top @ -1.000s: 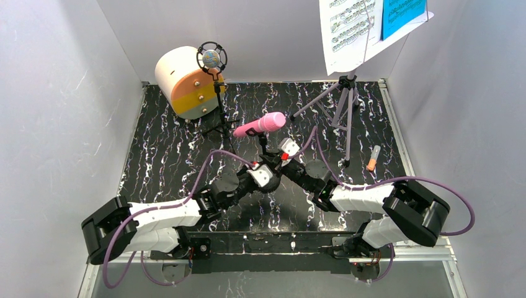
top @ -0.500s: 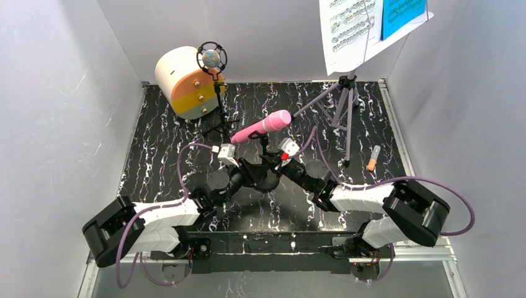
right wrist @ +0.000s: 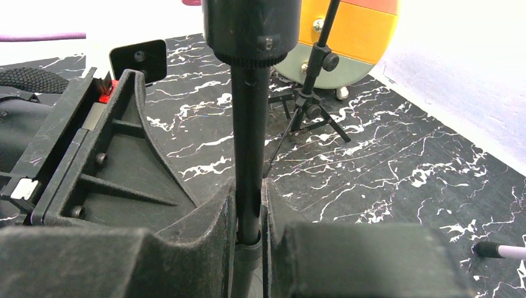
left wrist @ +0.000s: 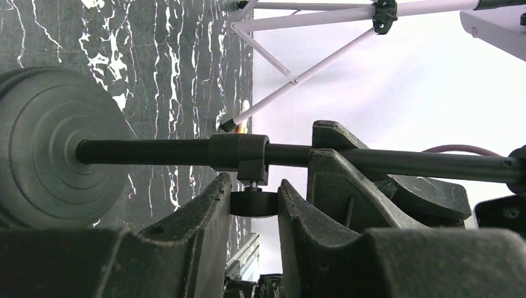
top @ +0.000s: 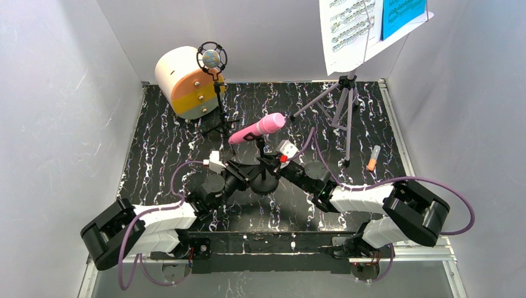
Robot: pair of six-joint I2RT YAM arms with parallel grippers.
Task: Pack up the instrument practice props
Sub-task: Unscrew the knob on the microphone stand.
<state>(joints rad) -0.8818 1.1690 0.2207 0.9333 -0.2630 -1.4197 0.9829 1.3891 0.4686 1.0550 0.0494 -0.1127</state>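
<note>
The pink toy microphone (top: 257,128) sits tilted on a black stand with a round base (left wrist: 43,143). My left gripper (left wrist: 251,191) is shut on the small black knob (left wrist: 251,203) under the collar of the stand's pole (left wrist: 155,151). My right gripper (right wrist: 250,211) is shut on the same pole (right wrist: 250,143), just above the collar. In the top view both grippers meet at the stand, the left (top: 247,171) and the right (top: 268,166). The silver-headed microphone (top: 211,59) stands on its thin black tripod (top: 218,121). The lilac music rack (top: 343,102) holds white (top: 347,28) and blue (top: 402,15) pages.
The cream cylinder box (top: 183,81) with the orange-grey face stands at the back left, just behind the tripod. A small orange and grey stick (top: 373,158) lies at the right by a rack leg. Grey walls close in the black marbled table (top: 161,155).
My left wrist has swung leftward and turned at the stand. The pink microphone has shifted slightly to the left. The right arm has stayed on the pole.
</note>
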